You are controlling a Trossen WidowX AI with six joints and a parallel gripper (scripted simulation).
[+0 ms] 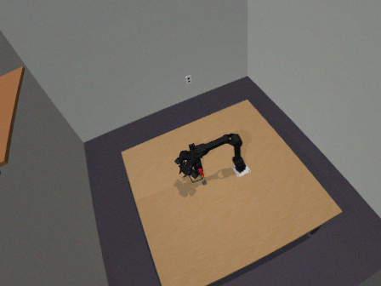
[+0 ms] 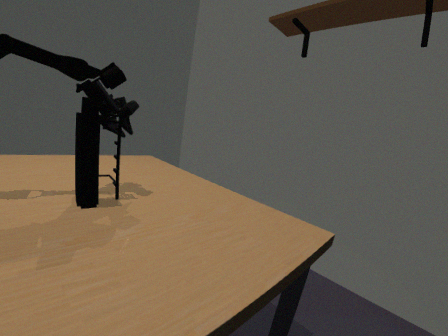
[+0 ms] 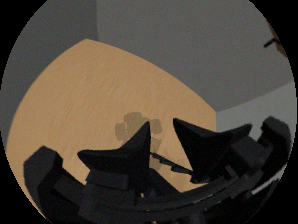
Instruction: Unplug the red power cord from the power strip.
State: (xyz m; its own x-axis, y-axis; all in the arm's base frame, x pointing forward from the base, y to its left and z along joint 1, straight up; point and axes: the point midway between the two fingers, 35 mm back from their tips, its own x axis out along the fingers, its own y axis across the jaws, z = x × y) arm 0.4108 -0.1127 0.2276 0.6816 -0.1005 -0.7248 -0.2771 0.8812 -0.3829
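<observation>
My gripper is partly open, with a gap between its fingertips and nothing seen held there. A small red part, of the cord or its plug, shows just right of the gripper in the top view. It is not seen in the other views. A thin dark upright bar with small bumps stands below the gripper, beside a thick black upright block. I cannot tell which of these is the power strip, nor whether the plug sits in it.
The arm reaches over the wooden table from its pale base plate. A small grey piece lies near the red part. A wall outlet and a wooden shelf are well away from the arm.
</observation>
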